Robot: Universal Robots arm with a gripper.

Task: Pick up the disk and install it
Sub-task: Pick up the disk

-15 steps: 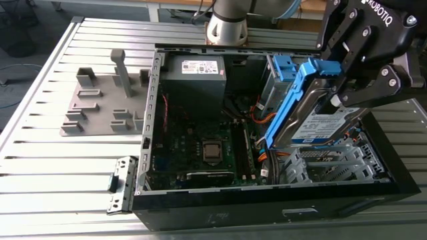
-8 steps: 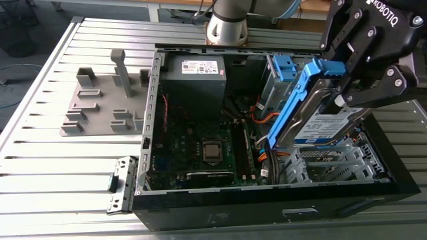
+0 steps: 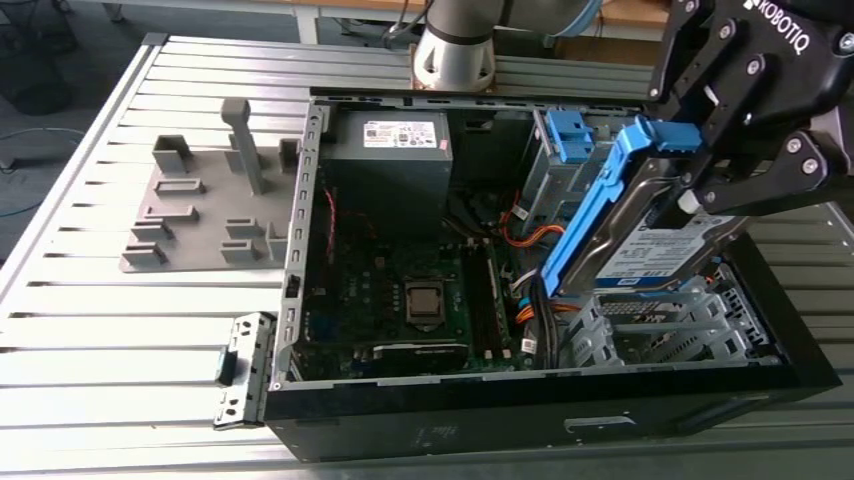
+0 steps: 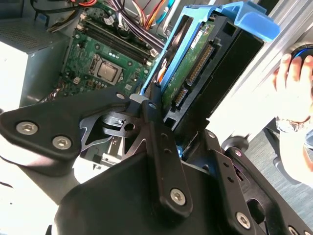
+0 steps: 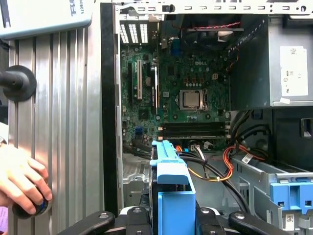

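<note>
One disk (image 3: 663, 252) in hand: the fingers (image 3: 731, 178) are closed down onto it, pinching the drive and its blue bracket (image 3: 603, 205) near the raised end, with the gap no wider than the drive itself. In the second wrist view one finger lies flat along the bracket edge, with the disk's circuit-board side facing the camera. The disk hangs tilted on edge, label up, over the open computer case (image 3: 534, 405) at the exterior view's right. Its lower end dips toward the silver drive cage (image 3: 667, 325), beside the orange cables (image 3: 527, 238); contact there, can't tell. The arm comes in from above at the exterior view's right, gripper pointing almost straight down, base column (image 3: 461, 45) behind the case. Motherboard (image 3: 400, 290) and grey power-supply box (image 3: 387, 160) lie uncovered. The case stands on a slatted metal surface (image 3: 94, 330). A person's hand (image 5: 22, 181) lies on that surface beside the case.
</note>
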